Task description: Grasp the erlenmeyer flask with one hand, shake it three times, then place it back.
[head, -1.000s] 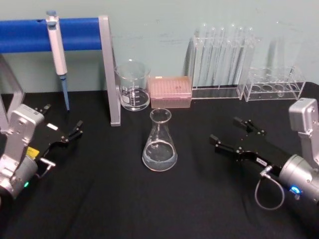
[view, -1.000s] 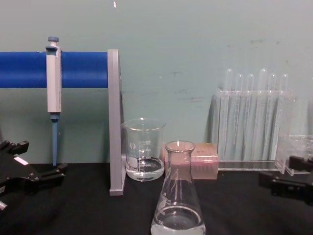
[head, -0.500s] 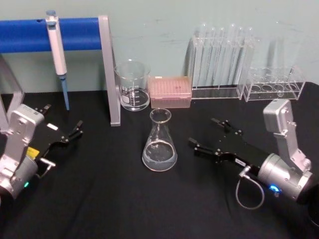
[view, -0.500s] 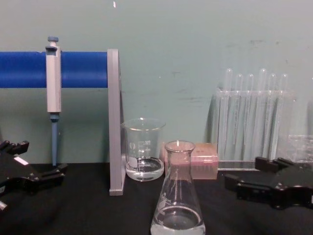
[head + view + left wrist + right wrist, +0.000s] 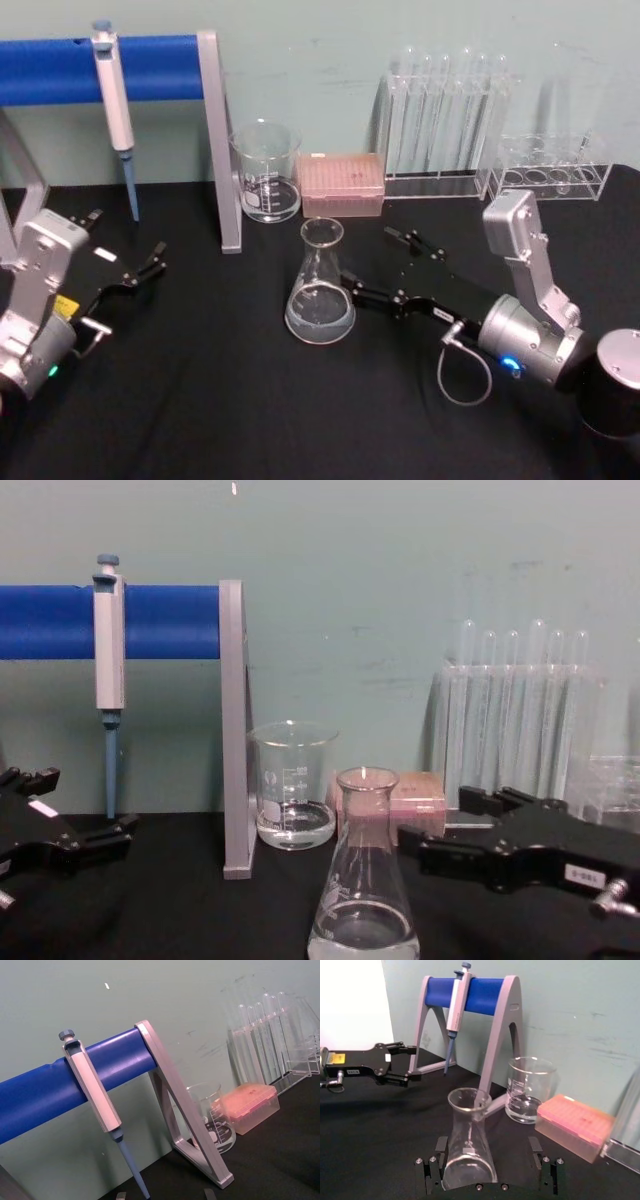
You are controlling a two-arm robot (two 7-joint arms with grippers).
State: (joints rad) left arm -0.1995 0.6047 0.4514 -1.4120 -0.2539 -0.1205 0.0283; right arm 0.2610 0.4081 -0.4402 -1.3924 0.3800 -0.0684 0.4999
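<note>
In the reach-and-grasp step, with no hold taken yet. Shows the clear glass conical erlenmeyer flask (image 5: 320, 290), a little clear liquid in its wide base, upright on the black cloth-covered counter (image 5: 200, 400), at the centre of the head view and the bottom centre of the chest view. Shows the black flat-fingered right claw (image 5: 367, 261), on its silvery-grey wrist, extended from the lower right of the head view, spread wide and held level with the flask's upper part. In the right wrist view, puts the flask inside the opening, close beside one finger (image 5: 440, 1150) and well clear of the other; contact with the near finger impossible to judge. Has the black left claw (image 5: 125, 240) parked at the left edge of the head view, likewise spread, well apart from the flask. Keeps the straight-walled glass beaker (image 5: 267, 175), the pink tip box (image 5: 342, 185) and the clear rack of test tubes (image 5: 445, 120) behind, toward the top of the frame. Next, most likely: centre the flask between the two fingers, perhaps stay level with the narrower part of the cone, then press together gently and evenly. Calls for care, given smooth sloping glass apt to slip out of a pinch, and a one-sided nudge apt to slide or tip it. Only on a firm hold: lift, shake three times without spilling, then set back down upright.
</note>
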